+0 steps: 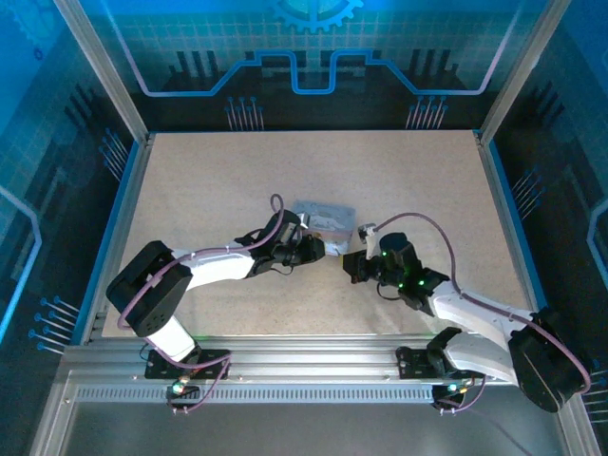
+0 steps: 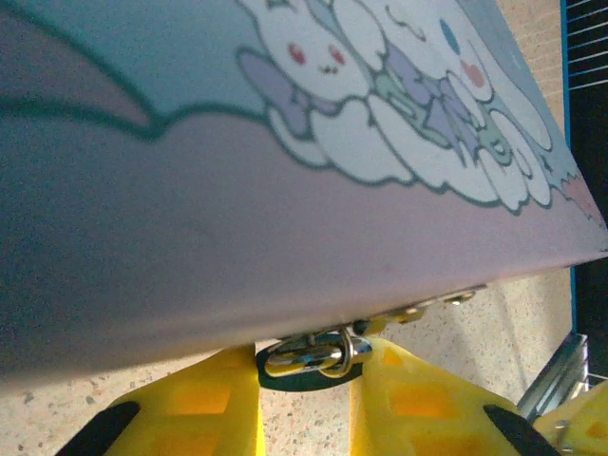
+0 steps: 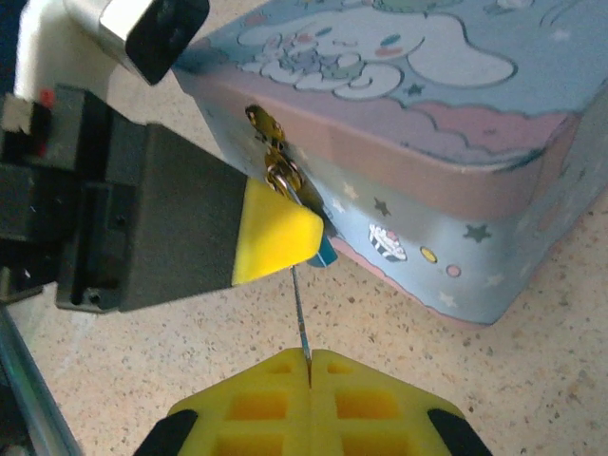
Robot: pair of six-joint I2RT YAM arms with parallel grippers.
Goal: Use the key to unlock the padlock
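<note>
The padlock (image 2: 306, 355) hangs from the hasp on the front of a picture-lidded tin (image 2: 285, 190). Its shiny shackle and dark teal body sit between my left gripper's (image 2: 306, 369) yellow fingers, which are shut on it. In the right wrist view a left fingertip (image 3: 275, 237) covers most of the padlock (image 3: 326, 253), leaving a teal corner and the shackle. My right gripper (image 3: 310, 361) is shut on the key (image 3: 299, 309), a thin sliver seen edge-on. The key points up at the padlock's underside, and its tip is hidden behind the left finger. From above, both grippers (image 1: 321, 249) (image 1: 351, 261) meet in front of the tin (image 1: 325, 215).
The tin stands on the speckled tabletop (image 1: 218, 180), mid-table, with open board around it. A blue rail (image 1: 114, 237) and metal posts edge the workspace. Purple cables (image 1: 432, 228) loop off both arms.
</note>
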